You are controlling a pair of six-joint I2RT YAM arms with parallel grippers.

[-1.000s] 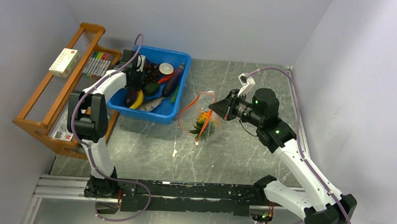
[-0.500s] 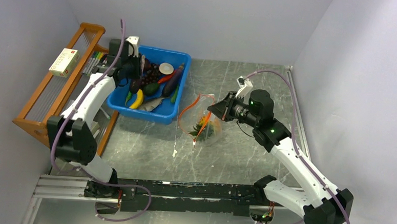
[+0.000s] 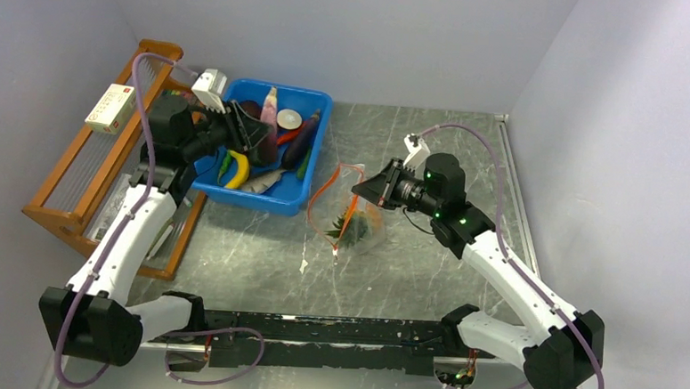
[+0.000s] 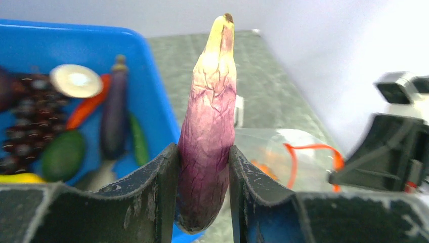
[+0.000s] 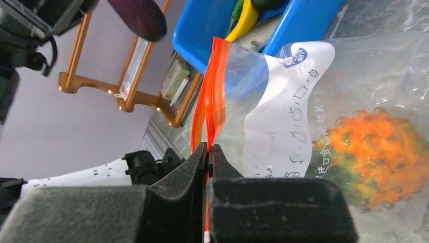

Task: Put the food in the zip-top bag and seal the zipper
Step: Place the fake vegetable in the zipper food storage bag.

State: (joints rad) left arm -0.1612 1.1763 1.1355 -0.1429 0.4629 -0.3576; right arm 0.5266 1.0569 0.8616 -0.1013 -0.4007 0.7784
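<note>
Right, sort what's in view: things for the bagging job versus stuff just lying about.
Job: zip-top bag; its zipper, pinched in the right tool; pineapple inside; pale eggplant in the left tool; grapes, dark eggplant, round piece.

Lying about: blue bin holding those three; wooden rack; small box on it.
</note>
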